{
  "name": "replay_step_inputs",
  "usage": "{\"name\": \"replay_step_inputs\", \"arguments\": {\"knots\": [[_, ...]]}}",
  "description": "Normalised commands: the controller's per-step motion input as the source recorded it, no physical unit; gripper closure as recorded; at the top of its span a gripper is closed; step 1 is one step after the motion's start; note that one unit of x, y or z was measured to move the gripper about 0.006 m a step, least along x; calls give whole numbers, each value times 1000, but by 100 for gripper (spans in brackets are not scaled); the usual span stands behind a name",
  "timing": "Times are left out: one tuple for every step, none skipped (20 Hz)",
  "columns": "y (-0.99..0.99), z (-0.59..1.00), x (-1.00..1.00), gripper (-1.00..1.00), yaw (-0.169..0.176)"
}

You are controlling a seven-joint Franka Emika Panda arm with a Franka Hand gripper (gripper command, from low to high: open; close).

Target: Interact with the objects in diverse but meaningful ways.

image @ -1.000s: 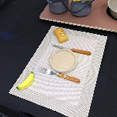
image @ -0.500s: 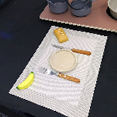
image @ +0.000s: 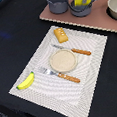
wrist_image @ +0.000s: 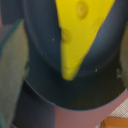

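Yellow cheese wedge [wrist_image: 75, 35] is over grey saucepan [wrist_image: 75, 85]; no writing; jaw state unclear

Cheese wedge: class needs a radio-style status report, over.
End effector visible, state unknown. Cheese wedge is over grey saucepan, close under the wrist camera. Nothing seen blocking it.

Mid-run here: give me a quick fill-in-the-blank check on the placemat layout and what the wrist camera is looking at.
1. The banana lies at the placemat's corner nearest the exterior view's ____.
2. The round plate sits between the knife and the ____.
3. The wrist view shows a yellow ____ wedge over a grey pan.

Missing words: left; fork; cheese
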Motion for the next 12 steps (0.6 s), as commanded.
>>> {"name": "replay_step_inputs", "arguments": {"knots": [[254, 83, 0, -100, 0], [280, 420, 54, -100, 0], [309, 631, 49, -100, 0], [300, 900, 0, -100, 0], [311, 1000, -20, -100, 0], [294, 1000, -51, -100, 0], [303, 1000, -57, -100, 0], [286, 1000, -51, -100, 0], [217, 1000, -9, -100, -1], [109, 1000, 0, -100, -12], [0, 1000, 57, -100, -31], [-31, 906, 280, -100, -38]]}}
